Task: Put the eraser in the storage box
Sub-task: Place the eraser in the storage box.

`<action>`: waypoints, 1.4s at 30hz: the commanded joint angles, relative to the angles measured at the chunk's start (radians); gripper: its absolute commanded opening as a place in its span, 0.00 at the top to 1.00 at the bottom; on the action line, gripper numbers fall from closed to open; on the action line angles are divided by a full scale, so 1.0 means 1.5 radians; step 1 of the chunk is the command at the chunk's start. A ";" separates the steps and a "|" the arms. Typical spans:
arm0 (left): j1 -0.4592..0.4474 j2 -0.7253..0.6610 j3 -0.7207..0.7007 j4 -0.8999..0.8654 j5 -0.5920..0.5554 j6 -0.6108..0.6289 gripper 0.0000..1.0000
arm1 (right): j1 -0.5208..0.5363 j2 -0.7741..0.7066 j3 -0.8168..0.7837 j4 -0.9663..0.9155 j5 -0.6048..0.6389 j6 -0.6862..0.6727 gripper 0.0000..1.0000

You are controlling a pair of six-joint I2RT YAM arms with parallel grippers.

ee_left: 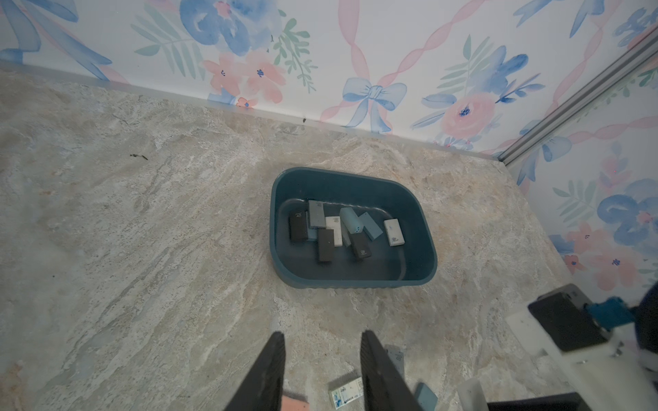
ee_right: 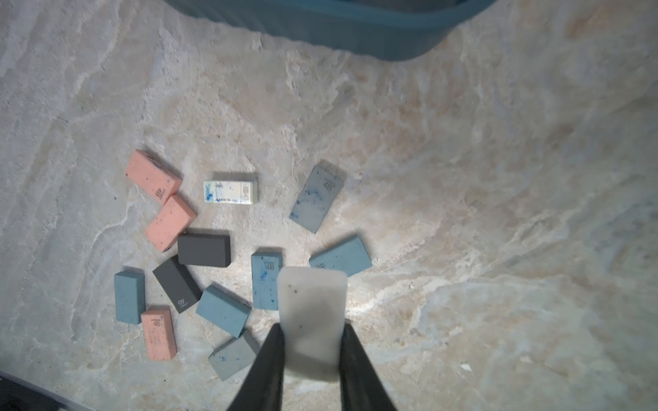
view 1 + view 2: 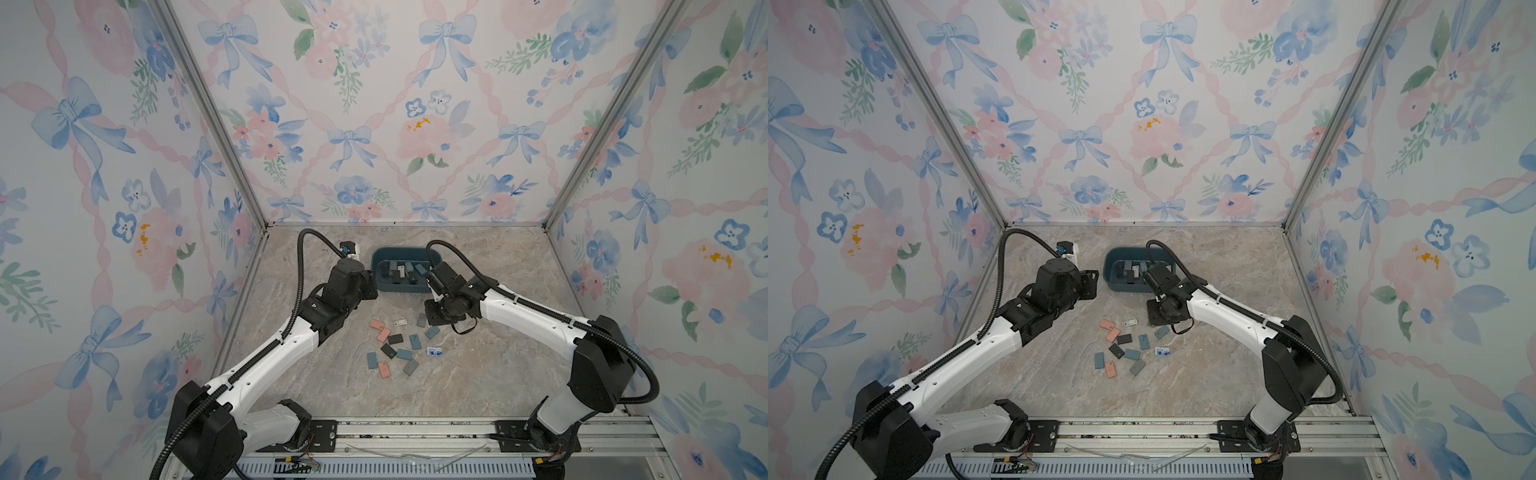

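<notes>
My right gripper [image 2: 313,327] is shut on a white eraser [image 2: 311,302], which sticks out past the fingertips. It hangs above the marble table, between the loose pile and the near wall of the dark teal storage box [image 2: 320,28]. The storage box [image 3: 399,287] stands at the back middle of the table and holds several erasers [image 1: 334,231] in black, grey, white and light blue. My left gripper [image 1: 322,338] is open with nothing between its fingers. It hovers left of the box, pointing toward it.
Several loose erasers [image 3: 395,349] in pink, blue, grey and black lie scattered in front of the box, along with a paper-sleeved one [image 2: 230,193]. Floral walls close in the table at the back and on both sides.
</notes>
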 commanded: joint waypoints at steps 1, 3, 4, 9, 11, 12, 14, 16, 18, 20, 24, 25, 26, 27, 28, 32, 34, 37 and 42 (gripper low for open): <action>0.004 -0.019 -0.015 0.000 -0.009 -0.015 0.62 | -0.021 0.033 0.063 -0.013 0.011 -0.056 0.72; 0.004 -0.024 -0.019 -0.001 -0.011 -0.017 0.62 | -0.032 0.056 0.094 -0.017 0.010 -0.072 0.72; 0.004 -0.027 -0.021 -0.002 -0.012 -0.019 0.62 | -0.037 0.068 0.114 -0.019 0.010 -0.081 0.73; 0.004 -0.034 -0.027 -0.005 -0.013 -0.022 0.61 | -0.062 0.131 0.190 -0.027 0.010 -0.108 0.73; 0.004 -0.034 -0.027 -0.008 -0.014 -0.025 0.62 | -0.071 0.154 0.218 -0.028 0.004 -0.115 0.73; 0.004 -0.034 -0.027 -0.010 -0.014 -0.026 0.62 | -0.076 0.168 0.230 -0.030 0.003 -0.117 0.73; 0.004 -0.037 -0.030 -0.012 -0.013 -0.030 0.62 | -0.083 0.191 0.259 -0.032 0.002 -0.123 0.73; 0.004 -0.037 -0.032 -0.012 -0.011 -0.035 0.62 | -0.090 0.214 0.284 -0.036 0.001 -0.126 0.72; 0.004 -0.038 -0.034 -0.012 -0.010 -0.035 0.62 | -0.096 0.235 0.305 -0.038 -0.004 -0.128 0.73; 0.004 -0.040 -0.036 -0.011 -0.010 -0.038 0.62 | -0.101 0.253 0.324 -0.039 -0.006 -0.130 0.73; 0.004 -0.040 -0.037 -0.011 -0.009 -0.041 0.62 | -0.110 0.292 0.366 -0.051 -0.005 -0.138 0.73; 0.004 -0.040 -0.037 -0.012 -0.008 -0.041 0.62 | -0.112 0.302 0.376 -0.054 -0.003 -0.140 0.73; 0.004 -0.039 -0.037 -0.012 -0.007 -0.042 0.62 | -0.114 0.310 0.383 -0.057 -0.001 -0.141 0.73; 0.004 -0.038 -0.037 -0.012 -0.006 -0.043 0.62 | -0.116 0.319 0.393 -0.059 -0.001 -0.142 0.73; 0.004 -0.038 -0.037 -0.012 -0.006 -0.044 0.62 | -0.117 0.328 0.401 -0.061 0.002 -0.142 0.73; 0.004 -0.036 -0.037 -0.012 -0.005 -0.047 0.62 | -0.122 0.357 0.433 -0.076 0.018 -0.147 0.72; 0.004 -0.035 -0.036 -0.012 -0.004 -0.047 0.62 | -0.126 0.370 0.447 -0.079 0.020 -0.149 0.72; 0.004 -0.032 -0.035 -0.012 -0.003 -0.049 0.62 | -0.132 0.388 0.467 -0.085 0.023 -0.148 0.72; 0.004 -0.029 -0.034 -0.012 -0.001 -0.051 0.63 | -0.143 0.413 0.496 -0.091 0.029 -0.147 0.72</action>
